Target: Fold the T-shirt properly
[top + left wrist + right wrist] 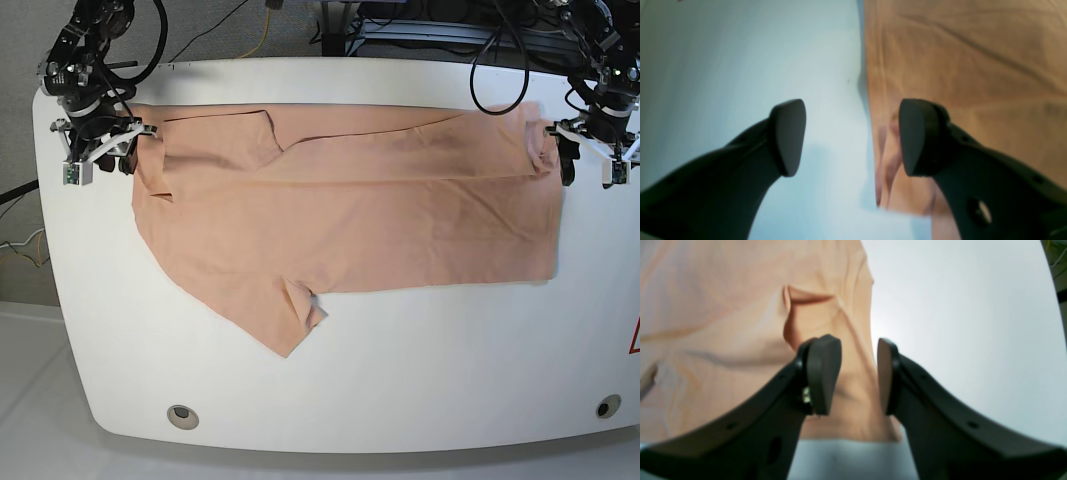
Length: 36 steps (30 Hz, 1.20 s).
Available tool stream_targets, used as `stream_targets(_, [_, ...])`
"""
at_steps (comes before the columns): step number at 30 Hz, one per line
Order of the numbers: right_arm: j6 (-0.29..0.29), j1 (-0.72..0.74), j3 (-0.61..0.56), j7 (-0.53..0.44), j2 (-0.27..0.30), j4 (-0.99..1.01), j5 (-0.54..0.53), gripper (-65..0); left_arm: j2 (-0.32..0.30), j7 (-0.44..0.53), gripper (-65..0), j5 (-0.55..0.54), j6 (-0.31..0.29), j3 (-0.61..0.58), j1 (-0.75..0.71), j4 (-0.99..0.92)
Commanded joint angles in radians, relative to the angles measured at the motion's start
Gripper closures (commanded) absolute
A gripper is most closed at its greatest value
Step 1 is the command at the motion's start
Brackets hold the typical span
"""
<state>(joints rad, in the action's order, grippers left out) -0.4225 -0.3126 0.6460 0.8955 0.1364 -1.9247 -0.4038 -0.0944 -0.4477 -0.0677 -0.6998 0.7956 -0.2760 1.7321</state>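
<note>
The salmon T-shirt lies flat across the white table, its far strip folded over and one sleeve pointing toward the near edge. My right gripper hangs at the shirt's left end. In the right wrist view it is open, one finger over the wrinkled cloth, the other near the cloth's edge. My left gripper hangs at the shirt's right end. Seen from the left wrist it is partly open, straddling the shirt's edge, one finger over bare table.
Cables and a metal frame run behind the table's far edge. Two round holes sit near the front corners. Bare table stretches in front of the shirt.
</note>
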Motion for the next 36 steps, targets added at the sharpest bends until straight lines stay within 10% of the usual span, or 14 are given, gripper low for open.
stream_targets(1, [0.000, 0.026, 0.002, -0.022, 0.016, -0.022, -0.011, -21.7, -0.017, 0.025, -41.3, -0.016, 0.002, -0.005, 0.013, 0.021])
stream_targets(13, [-0.002, 0.126, 0.002, -0.022, 0.019, -0.022, -0.011, -21.7, -0.015, 0.034, -41.3, -0.019, 0.002, -0.031, 0.100, 0.021])
stream_targets(25, [-0.002, 0.186, 0.001, -0.040, 0.019, -0.022, -0.004, -21.5, 0.028, 0.244, -41.3, -0.017, 0.002, -0.038, 0.139, 0.015])
stream_targets(36, [0.001, 0.175, -0.186, -0.158, 0.001, -0.022, 0.225, -21.5, 0.046, 0.309, -41.1, -0.016, 0.002, -0.083, 0.142, -0.021])
